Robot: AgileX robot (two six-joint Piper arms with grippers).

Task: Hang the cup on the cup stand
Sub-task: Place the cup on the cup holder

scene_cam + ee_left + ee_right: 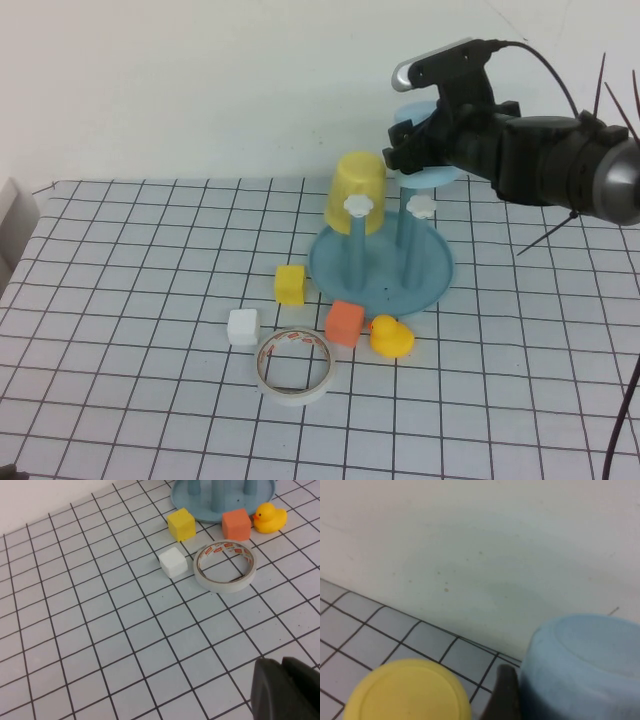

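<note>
The light blue cup (432,176) hangs upside down in the air, with my right gripper (425,145) shut on it, just above and behind the right peg (421,207) of the cup stand (432,278). In the right wrist view the cup (580,670) fills the near corner, with one dark finger (504,695) pressed against its side. A yellow cup (357,185) sits upside down on the stand's back peg. My left gripper (281,664) is shut and empty, high over bare grid table, and is out of the high view.
In front of the stand lie a yellow cube (290,284), a white cube (243,327), an orange cube (344,322), a yellow rubber duck (391,336) and a roll of tape (295,365). A pale wall rises behind the table.
</note>
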